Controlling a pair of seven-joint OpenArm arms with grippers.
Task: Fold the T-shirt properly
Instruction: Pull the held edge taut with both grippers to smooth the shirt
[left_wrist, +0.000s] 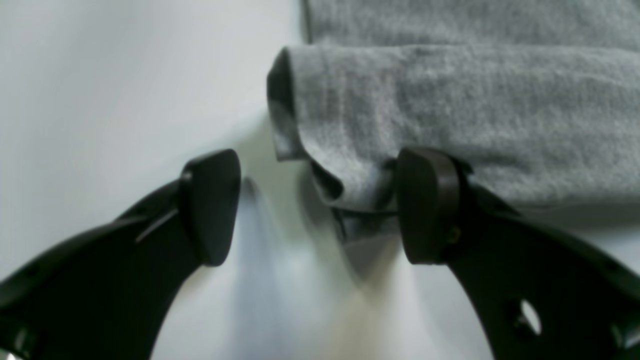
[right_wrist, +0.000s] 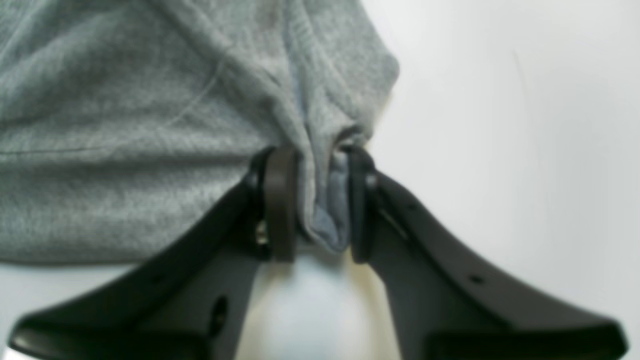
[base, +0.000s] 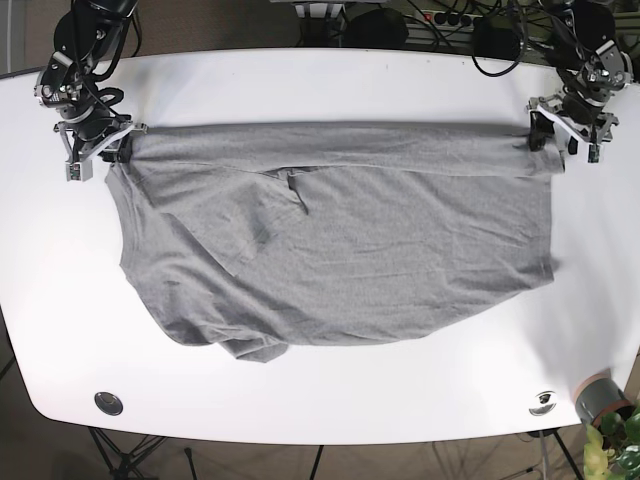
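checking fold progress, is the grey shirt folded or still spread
Partly folded: the grey cotton T-shirt has only its far edge turned over; the rest lies spread.

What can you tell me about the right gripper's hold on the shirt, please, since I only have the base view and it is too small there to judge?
Observer: In the right wrist view the right gripper is shut on a bunched fold of the T-shirt, with cloth pinched between both pads.

Operator: Thank you. Is the left gripper holding in the same way?

Observer: No. In the left wrist view the left gripper stands open; one pad touches the folded edge of the shirt, the other is over bare table.

Operator: Is the cloth by the left gripper flat?

Observer: Not quite. The folded edge there is rolled over on itself in several layers, with the corner curling up.
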